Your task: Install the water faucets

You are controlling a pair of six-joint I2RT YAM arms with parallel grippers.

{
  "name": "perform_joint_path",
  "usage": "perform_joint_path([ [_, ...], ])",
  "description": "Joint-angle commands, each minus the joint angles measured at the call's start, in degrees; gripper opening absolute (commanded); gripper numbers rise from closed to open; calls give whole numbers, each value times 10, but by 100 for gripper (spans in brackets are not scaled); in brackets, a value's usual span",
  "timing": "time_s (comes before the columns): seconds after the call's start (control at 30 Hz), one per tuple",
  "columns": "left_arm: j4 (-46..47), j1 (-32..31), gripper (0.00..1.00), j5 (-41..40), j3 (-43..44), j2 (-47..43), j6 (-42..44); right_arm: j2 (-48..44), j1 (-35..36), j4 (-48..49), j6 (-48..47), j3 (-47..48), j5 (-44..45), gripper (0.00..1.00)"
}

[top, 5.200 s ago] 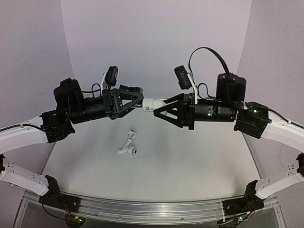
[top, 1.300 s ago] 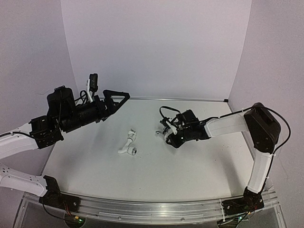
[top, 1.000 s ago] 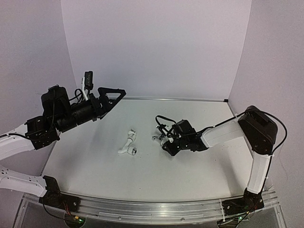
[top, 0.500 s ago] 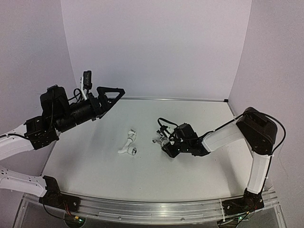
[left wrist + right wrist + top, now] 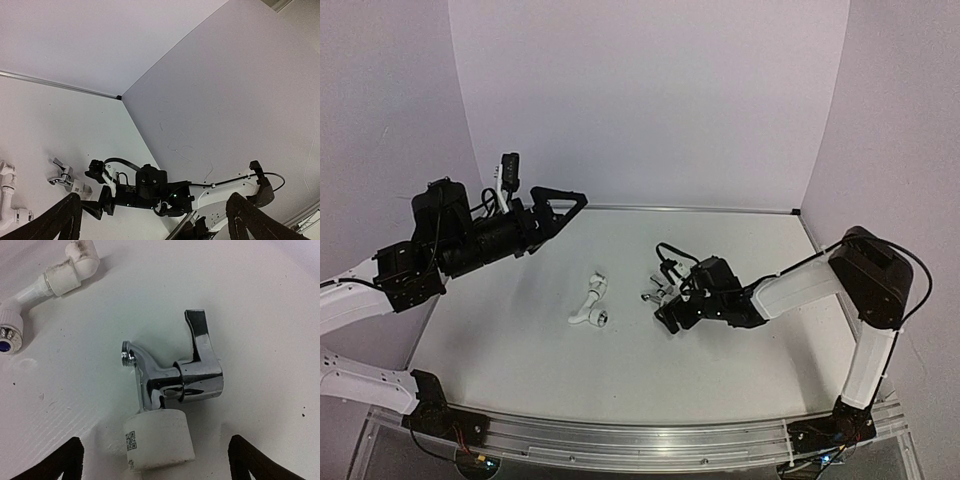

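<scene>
Left pincer (image 5: 150, 215) and right pincer (image 5: 154, 450) spread empty; chrome faucet (image 5: 172, 375) lies loose, seemingly seated in its white fitting (image 5: 160, 437).

this looks like a test cell in a robot lab. a bare white table (image 5: 620, 385) sits boxed in by plain pale walls (image 5: 650, 100) at its back and both sides. an aluminium rail (image 5: 640, 442) runs along its near edge, where a left arm (image 5: 350, 300) and a right arm (image 5: 863, 365) are bolted down.

Bent white pipe (image 5: 587, 306) on tbl (image 5: 620, 380)
</scene>
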Motion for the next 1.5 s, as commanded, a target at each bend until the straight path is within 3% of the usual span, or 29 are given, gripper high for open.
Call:
perform_joint_path([
  [0.0, -39, 1, 100, -13, 39, 4, 5, -73, 3, -31, 3, 4, 1, 98],
  [0.17, -103, 1, 100, -33, 64, 11, 13, -158, 3, -94, -12, 28, -34, 98],
  [0.27, -155, 3, 100, -54, 86, 11, 60, -189, -5, -167, -18, 72, -42, 98],
  [0.4, -228, 51, 100, -60, 115, 17, 120, -236, -41, -230, -13, 121, -74, 98],
  [0.5, -297, 124, 100, 1, 150, 50, 125, -277, -75, -269, -9, 149, -84, 98],
  [0.7, -322, 230, 100, 129, 153, 116, 129, -346, -173, -302, 3, 159, -107, 98],
  [0.87, -336, 345, 100, 239, 148, 197, 129, -340, -333, -317, 60, 145, -214, 98],
  [0.97, -336, 384, 100, 238, 140, 223, 136, -331, -396, -318, 55, 125, -239, 98],
  [1.2, -310, 394, 100, 179, 73, 203, 105, -312, -468, -316, 43, 68, -261, 98],
  [1.47, -340, 395, 100, 139, 52, 180, 95, -312, -470, -299, 45, 47, -256, 98],
])
